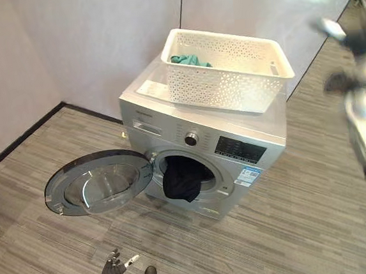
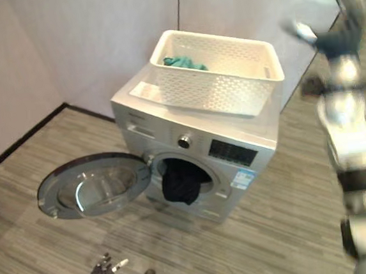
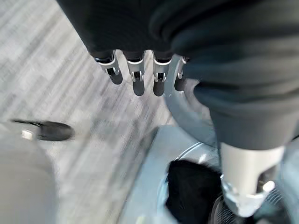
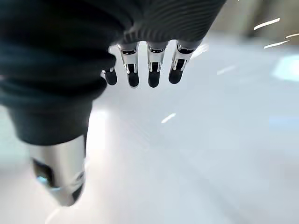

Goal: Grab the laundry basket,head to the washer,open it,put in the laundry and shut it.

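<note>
- left eye view puts the left hand [image 1: 114, 268] nearest, low over the floor [image 1: 294, 230] in front of the washer, fingers spread and holding nothing; its own wrist view shows the fingers [image 3: 135, 77] straight, with the dark cloth past them.
- right hand [image 2: 328, 38] is raised high at the right side, well apart from the washer; in the right wrist view its fingers [image 4: 152, 70] are straight and it carries nothing.
- door [image 1: 97, 181] stands swung wide to the left of the washer [image 1: 203, 148], beyond the left hand.
- dark cloth [image 1: 181, 179] sits in the drum mouth and droops over its lower lip. risk: if the door is shut now the cloth would likely catch in the seal and the door may not latch; it probably needs pushing further in first.
- basket [image 1: 228, 69] rests on the washer's top, reaching toward its right and rear edges, and looks slightly tilted. risk: a knock from the raised right arm, or a jolt from the door, could slide it off that edge.
- teal cloth [image 1: 189, 60] lies in the basket's far left corner, so the loading looks unfinished. risk: shutting the door now would leave it out.
- reaching that far corner means going over the basket's near wall, and a hand catching the rim could tip it.
</note>
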Controlling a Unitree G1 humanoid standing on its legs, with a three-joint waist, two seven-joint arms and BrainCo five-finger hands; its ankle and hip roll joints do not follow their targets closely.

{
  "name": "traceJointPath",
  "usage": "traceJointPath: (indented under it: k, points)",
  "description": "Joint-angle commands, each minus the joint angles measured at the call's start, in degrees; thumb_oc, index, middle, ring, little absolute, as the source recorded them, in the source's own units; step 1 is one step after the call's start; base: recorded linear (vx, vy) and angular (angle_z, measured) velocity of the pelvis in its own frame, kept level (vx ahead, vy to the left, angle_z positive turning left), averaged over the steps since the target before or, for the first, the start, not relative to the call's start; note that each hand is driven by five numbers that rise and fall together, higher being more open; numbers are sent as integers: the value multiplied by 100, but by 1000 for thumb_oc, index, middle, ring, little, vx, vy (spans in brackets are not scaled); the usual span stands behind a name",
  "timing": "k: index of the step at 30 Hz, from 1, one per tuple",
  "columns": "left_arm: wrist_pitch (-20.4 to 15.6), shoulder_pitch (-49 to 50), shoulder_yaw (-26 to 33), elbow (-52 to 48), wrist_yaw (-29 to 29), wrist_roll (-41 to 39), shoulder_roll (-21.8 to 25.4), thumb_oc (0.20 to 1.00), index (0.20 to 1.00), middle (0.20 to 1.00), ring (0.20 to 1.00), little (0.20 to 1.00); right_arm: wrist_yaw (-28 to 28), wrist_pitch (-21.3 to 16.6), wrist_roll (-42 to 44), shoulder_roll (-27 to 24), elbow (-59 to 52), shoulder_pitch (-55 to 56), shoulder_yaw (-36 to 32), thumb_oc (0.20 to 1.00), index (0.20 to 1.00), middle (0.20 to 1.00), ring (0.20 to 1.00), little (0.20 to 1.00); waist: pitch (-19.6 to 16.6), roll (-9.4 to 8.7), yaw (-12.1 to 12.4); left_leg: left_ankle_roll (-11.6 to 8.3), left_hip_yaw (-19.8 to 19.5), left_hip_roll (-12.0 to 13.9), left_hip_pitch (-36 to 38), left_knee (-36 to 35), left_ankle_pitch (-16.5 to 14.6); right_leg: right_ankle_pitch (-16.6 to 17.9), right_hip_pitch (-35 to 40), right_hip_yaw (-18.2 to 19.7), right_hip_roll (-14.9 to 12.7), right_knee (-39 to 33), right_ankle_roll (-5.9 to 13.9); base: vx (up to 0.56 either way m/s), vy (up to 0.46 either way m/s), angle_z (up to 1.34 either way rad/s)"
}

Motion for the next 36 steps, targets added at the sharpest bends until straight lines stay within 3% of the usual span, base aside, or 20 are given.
traceJointPath:
  k: [1,2,3,6,9,11,13,15,16,17,20,22,23,26,28,31,36]
  points:
    - [-245,-183,-180,127,-7,-217,335,1000,1000,1000,1000,1000,535,350,-68,98,1213,-1046,861,1000,1000,1000,1000,1000,40,-218,308,105,-230,133,-156,179,-434,52,98,-17,-550,403,369,0,0,0]
    - [-245,-183,-178,127,-7,-217,332,1000,1000,1000,1000,1000,535,349,-67,99,1217,-1053,867,1000,1000,1000,1000,1000,42,-215,306,104,-231,134,-155,179,-434,52,100,-18,-550,403,369,17,0,3]
    - [-264,-264,-216,161,26,-276,394,1000,1000,1000,1000,1000,754,555,-177,551,2373,-1712,1499,1000,1000,1000,1000,1000,81,-317,422,97,-272,144,-175,229,-453,80,118,-71,-541,441,374,34,-1,12]
    - [-249,-442,-298,127,36,-349,550,1000,1000,1000,1000,1000,1269,934,-594,1145,4290,-2283,2220,1000,1000,1000,1000,1000,175,-544,700,110,-523,63,-372,467,-531,164,167,-229,-562,579,390,82,-9,21]
    - [-234,-494,-323,143,33,-305,618,1000,1000,1000,1000,1000,1425,1059,-757,1130,4755,-2368,2348,1000,1000,1000,1000,1000,214,-626,795,140,-686,-50,-509,628,-597,289,204,-299,-614,656,408,64,28,53]
    - [-164,-462,-435,132,-52,-156,715,1000,1000,1000,1000,1000,1574,1225,-1090,957,5234,-2337,2424,1000,1000,1000,1000,1000,264,-702,956,243,-933,-306,-708,909,-740,570,251,-361,-732,881,429,97,86,51]
    - [-162,-463,-437,130,-53,-156,717,1000,1000,1000,1000,1000,1575,1223,-1091,955,5236,-2337,2422,1000,1000,1000,1000,1000,262,-707,951,248,-938,-316,-725,931,-749,568,247,-367,-739,886,434,70,89,44]
    - [-74,-481,-593,158,-176,20,755,1000,1000,1000,1000,1000,1598,1307,-1278,596,5536,-2176,2281,1000,1000,1000,1000,1000,308,-633,1070,415,-1182,-623,-870,1195,-863,805,183,-268,-808,1383,365,168,244,41]
    - [-16,-439,-646,111,-248,75,797,1000,1000,1000,1000,1000,1606,1358,-1379,269,5599,-2102,2285,1000,1000,1000,1000,1000,370,-485,1032,558,-1393,-814,-856,1312,-902,970,-50,162,-664,2003,267,189,290,59]
    - [20,-428,-655,88,-294,76,811,1000,1000,1000,1000,1000,1599,1367,-1365,119,5576,-2073,2266,1000,1000,1000,1000,1000,381,-397,991,637,-1493,-888,-836,1307,-894,896,-226,394,-534,2283,191,216,264,96]
    - [53,-364,-642,163,-341,53,762,1000,1000,1000,1000,1000,1539,1397,-1341,-48,5547,-2064,2231,1000,1000,1000,1000,1000,384,-269,904,708,-1601,-965,-733,1333,-955,713,-386,584,-372,2505,117,116,100,71]
    - [88,-402,-586,378,-355,-42,678,1000,1000,1000,1000,1000,1567,1375,-1345,-167,5534,-2071,2310,1000,1000,1000,1000,1000,380,-130,789,720,-1726,-934,-561,1289,-996,43,-634,656,-254,2240,-43,218,48,21]
    - [67,-460,-489,503,-317,-154,626,1000,1000,1000,1000,1000,1580,1382,-1319,-309,5534,-1998,2321,1000,1000,1000,1000,1000,467,-71,676,660,-1840,-935,-414,1296,-1113,-162,-824,799,-266,1747,-37,183,-51,-1]
    - [19,-502,-419,521,-308,-311,578,1000,1000,1000,1000,1000,1630,1395,-1318,-426,5567,-1873,2297,1000,1000,1000,1000,1000,588,-45,564,609,-2021,-954,-228,1338,-1282,46,-1022,1087,-290,1175,59,146,-119,16]
    - [1,-675,-395,560,-272,-473,573,1000,1000,1000,1000,1000,1656,1380,-1234,-689,5560,-1647,2156,1000,1000,1000,1000,1000,688,-142,433,508,-2376,-1071,-94,1365,-1384,156,-1185,1557,-192,903,192,153,-146,52]
    - [-16,-729,-442,599,-249,-439,534,1000,1000,1000,1000,1000,1693,1375,-1215,-756,5539,-1442,2086,1000,1000,1000,1000,1000,676,-173,322,450,-2557,-1048,-52,1343,-1386,142,-1165,1457,-164,1031,176,95,-125,102]
    - [-24,-665,-612,427,-281,-417,489,1000,1000,1000,1000,1000,1796,1397,-1258,-721,5662,-1402,2265,1000,1000,1000,1000,1000,581,-161,221,332,-2682,-760,-48,1123,-1313,150,-1021,1058,-79,851,98,58,-159,47]
